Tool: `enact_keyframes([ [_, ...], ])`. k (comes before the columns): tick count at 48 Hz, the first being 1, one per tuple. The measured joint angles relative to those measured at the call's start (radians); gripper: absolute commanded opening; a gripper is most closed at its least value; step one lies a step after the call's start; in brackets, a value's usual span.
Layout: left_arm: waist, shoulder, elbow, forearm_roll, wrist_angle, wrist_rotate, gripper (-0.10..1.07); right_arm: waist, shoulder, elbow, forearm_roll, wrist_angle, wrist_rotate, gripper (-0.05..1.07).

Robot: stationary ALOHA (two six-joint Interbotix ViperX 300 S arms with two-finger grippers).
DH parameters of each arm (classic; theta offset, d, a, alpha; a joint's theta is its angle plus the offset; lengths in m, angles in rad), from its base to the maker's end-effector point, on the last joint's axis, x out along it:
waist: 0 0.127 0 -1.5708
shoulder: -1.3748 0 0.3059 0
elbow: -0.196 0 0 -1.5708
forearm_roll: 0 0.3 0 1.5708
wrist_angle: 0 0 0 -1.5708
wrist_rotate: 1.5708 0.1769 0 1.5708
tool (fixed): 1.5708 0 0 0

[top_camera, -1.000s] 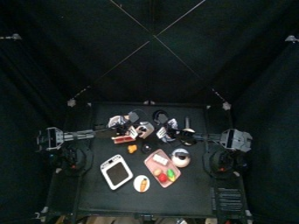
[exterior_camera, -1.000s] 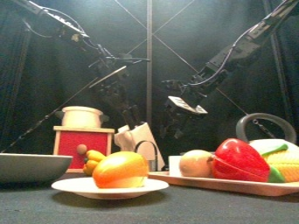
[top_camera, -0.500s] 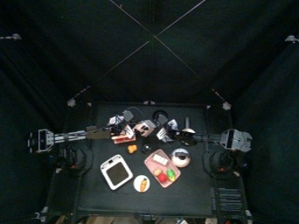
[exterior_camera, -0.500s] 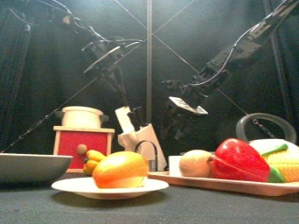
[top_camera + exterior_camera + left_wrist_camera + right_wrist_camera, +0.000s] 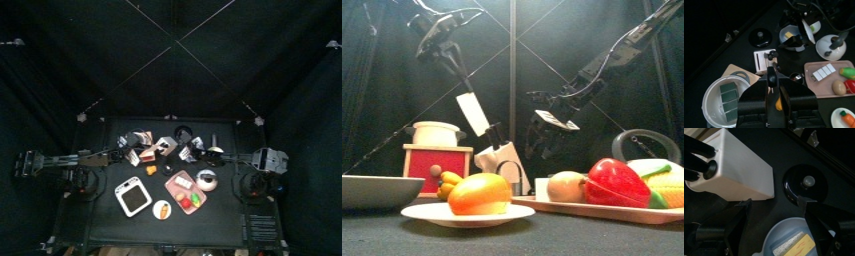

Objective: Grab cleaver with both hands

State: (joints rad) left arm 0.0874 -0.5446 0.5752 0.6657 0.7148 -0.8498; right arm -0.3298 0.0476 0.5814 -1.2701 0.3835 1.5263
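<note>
Left hand: (image 5: pixel 771 95) clamped on the black handle of the steel-bladed cleaver (image 5: pixel 473 112), raised high over the left half of the tabletop (image 5: pixel 227 215); in the left wrist view the handle runs straight out between the two jaws.
Cleaver: hangs in the air, blade tilted and pointing down toward the pale knife block (image 5: pixel 501 162), clear above it and touching nothing else.
Right hand: (image 5: pixel 777 228) jaws spread wide apart, holding nothing, hovering above the tabletop right of centre, apart from the cleaver.
Below right hand: a white box-shaped block (image 5: pixel 731 168), a round black lid with a knob (image 5: pixel 805 183) and the rim of a pale bowl (image 5: pixel 791 235), seen in the right wrist view.
Front of tabletop: a white plate (image 5: pixel 472 217) with a carrot; beside it a pink tray (image 5: pixel 603 210) carrying a red pepper (image 5: pixel 616 183).
Left side: a red box (image 5: pixel 436 165) with a cream pot (image 5: pixel 436 133) on top, and a white square object with a dark middle nearer the front.
</note>
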Motion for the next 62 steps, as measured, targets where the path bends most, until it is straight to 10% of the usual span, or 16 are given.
enact_keyframes([
  [34,-0.071,-0.149,0.210,0.003,-0.433,0.008,0.37,0.126,-0.126,0.008,0.041,0.038,-0.002,1.01],
  [62,-0.098,-0.193,0.433,0.140,-0.816,0.025,0.37,0.413,-0.173,0.049,0.538,0.091,-0.002,1.01],
])
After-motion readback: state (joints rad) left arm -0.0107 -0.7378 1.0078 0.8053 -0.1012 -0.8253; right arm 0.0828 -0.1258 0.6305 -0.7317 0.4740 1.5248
